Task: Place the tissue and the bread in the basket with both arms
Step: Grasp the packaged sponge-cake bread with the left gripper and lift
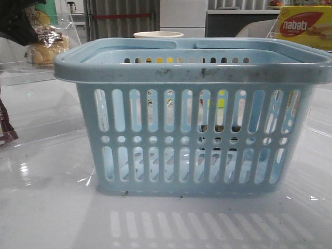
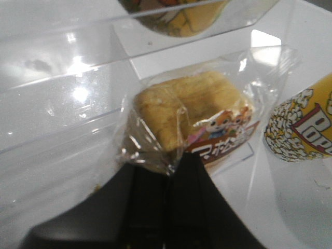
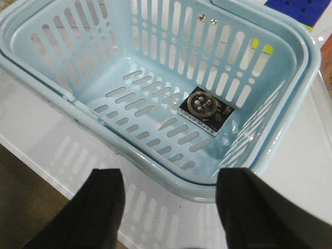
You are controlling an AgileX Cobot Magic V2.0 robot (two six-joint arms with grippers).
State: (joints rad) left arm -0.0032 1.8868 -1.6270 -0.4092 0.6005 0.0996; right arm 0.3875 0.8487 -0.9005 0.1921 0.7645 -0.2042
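The bread (image 2: 181, 109), golden-tan in a clear packet with a brown label, hangs from my left gripper (image 2: 174, 158), which is shut on the packet's edge. In the front view the bread (image 1: 45, 46) is held up at the far left, behind the basket, under the black left gripper (image 1: 21, 26). The light blue basket (image 1: 197, 67) fills the middle of the table. My right gripper (image 3: 168, 179) is open and empty, just outside the basket's rim (image 3: 155, 161). A small black packet with a round print (image 3: 205, 107) lies on the basket floor; I cannot tell whether it is the tissue.
A yellow-and-red nabati box (image 1: 303, 26) stands at the back right. A pale cup (image 1: 158, 35) stands behind the basket. A popcorn cup (image 2: 306, 124) and clear plastic trays (image 2: 62, 98) are near the bread. The table edge (image 3: 31, 171) lies by my right gripper.
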